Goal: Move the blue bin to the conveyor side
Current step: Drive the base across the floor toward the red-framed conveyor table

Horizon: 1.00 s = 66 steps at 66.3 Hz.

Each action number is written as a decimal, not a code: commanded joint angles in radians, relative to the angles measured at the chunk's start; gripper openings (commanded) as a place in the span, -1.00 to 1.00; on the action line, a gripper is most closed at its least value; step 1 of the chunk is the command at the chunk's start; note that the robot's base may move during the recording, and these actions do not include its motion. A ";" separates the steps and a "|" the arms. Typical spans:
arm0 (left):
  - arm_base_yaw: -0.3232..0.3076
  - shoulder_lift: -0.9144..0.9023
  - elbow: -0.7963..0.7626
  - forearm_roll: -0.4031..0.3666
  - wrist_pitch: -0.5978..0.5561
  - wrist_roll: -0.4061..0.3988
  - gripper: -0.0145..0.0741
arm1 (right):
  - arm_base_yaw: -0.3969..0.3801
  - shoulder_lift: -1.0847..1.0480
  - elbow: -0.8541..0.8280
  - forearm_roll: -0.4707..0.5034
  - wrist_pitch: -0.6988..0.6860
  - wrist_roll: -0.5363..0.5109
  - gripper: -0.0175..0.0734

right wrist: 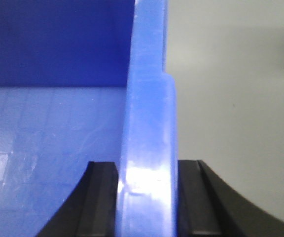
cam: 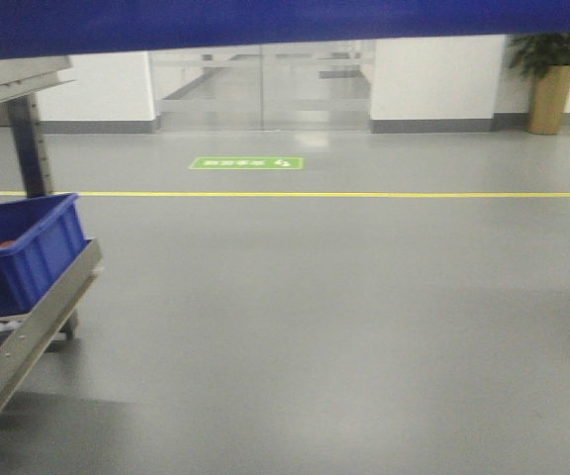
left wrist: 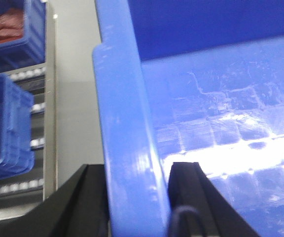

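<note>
Rim of blue bin (left wrist: 230, 123) clamped in left tool (left wrist: 138, 197), right tool (right wrist: 147, 195); walls cropped.

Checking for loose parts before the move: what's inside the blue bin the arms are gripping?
Both wrist views show only bare glossy floor inside the blue bin; nothing lies on it. Whatever sits beyond the frame edges or behind the rim is hidden.

The blue bin (left wrist: 127, 123) is glossy bright blue with a faint grid on its bottom, the left end effector (left wrist: 138, 197) and right end effector (right wrist: 147, 197) black, the floor (cam: 344, 317) grey.
</note>
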 commanded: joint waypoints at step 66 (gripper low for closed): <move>-0.011 -0.020 -0.015 -0.027 -0.075 0.016 -0.72 | 0.004 -0.024 -0.014 -0.001 -0.116 -0.010 -0.79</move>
